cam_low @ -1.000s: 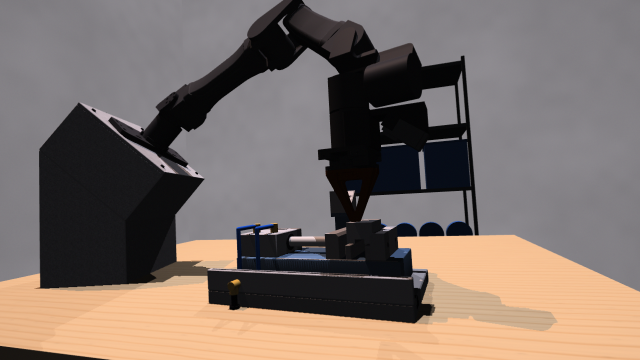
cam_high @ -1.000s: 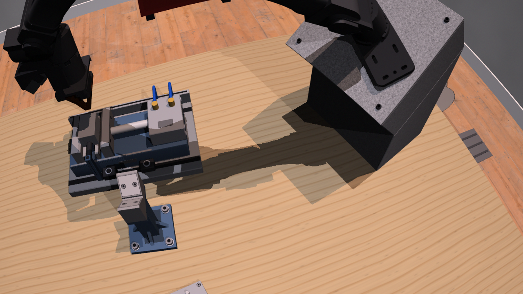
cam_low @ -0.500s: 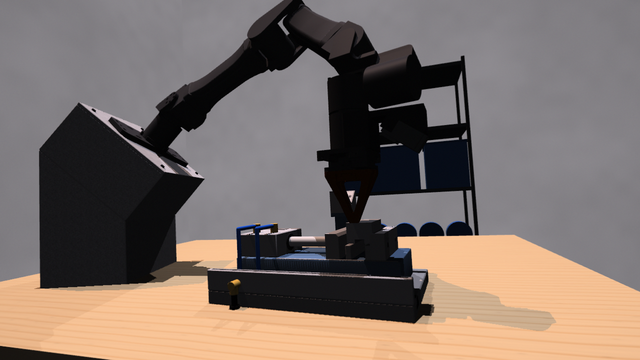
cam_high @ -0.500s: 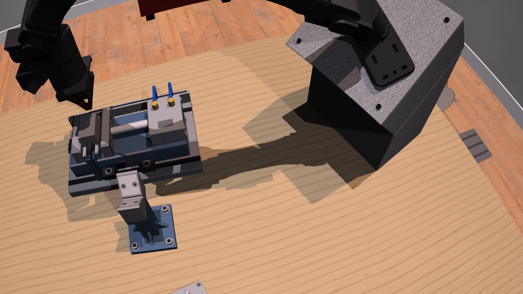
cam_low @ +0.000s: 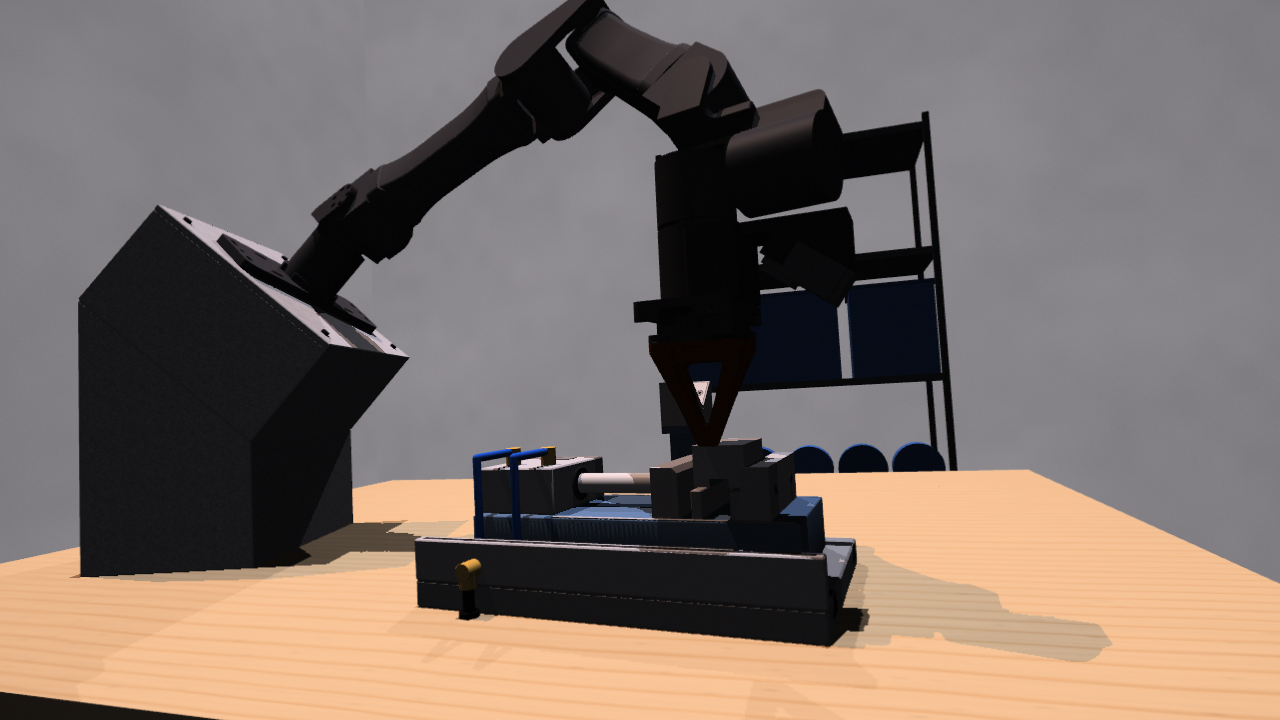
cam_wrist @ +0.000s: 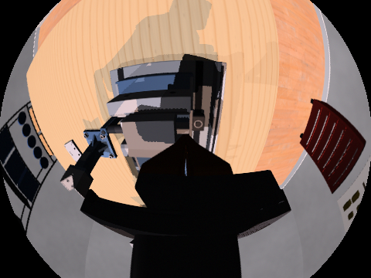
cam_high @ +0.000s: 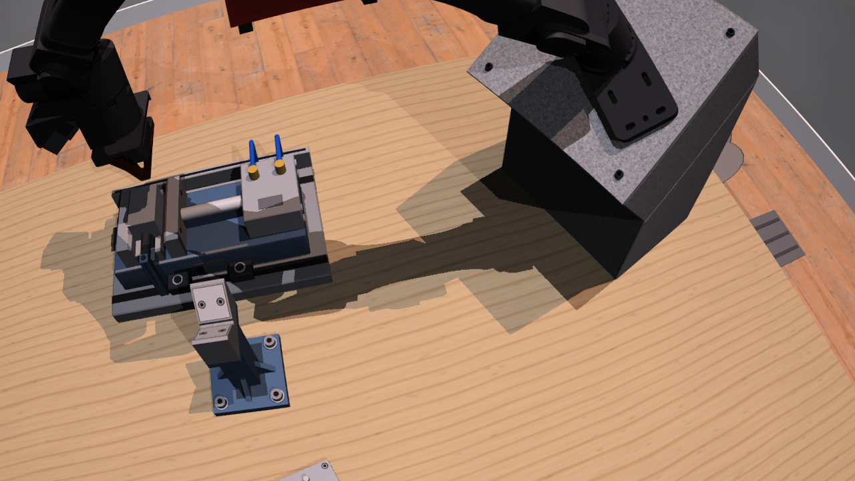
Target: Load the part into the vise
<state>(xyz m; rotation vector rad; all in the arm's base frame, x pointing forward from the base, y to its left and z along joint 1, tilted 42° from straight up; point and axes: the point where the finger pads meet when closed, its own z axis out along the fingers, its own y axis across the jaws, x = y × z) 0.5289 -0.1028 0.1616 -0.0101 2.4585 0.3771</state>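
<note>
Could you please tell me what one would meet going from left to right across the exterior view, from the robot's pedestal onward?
The dark pedestal, then the air cylinder, its pale rod, the moving jaw, and the black upright post of the shelf rack.

Top view: looks steeply down from high above the counter (cam_high: 538, 389) (cam_low: 984, 555) (cam_wrist: 239, 23), slightly aslant; takes in the vise (cam_high: 218, 226) (cam_low: 581, 530) (cam_wrist: 147, 83) and pedestal (cam_high: 711, 83) (cam_low: 161, 429) from farther off; exterior view: faces nearly level across the counter from low down, with the vise before the stand (cam_high: 215, 353) (cam_low: 677, 411) (cam_wrist: 86, 166); wrist view: looks down past the tool (cam_high: 145, 177) (cam_low: 707, 440) (cam_wrist: 186, 137), close to the vise, through a round, wide field; in all three, shows vise and stand; in top and exterior, shares the pedestal.
</note>
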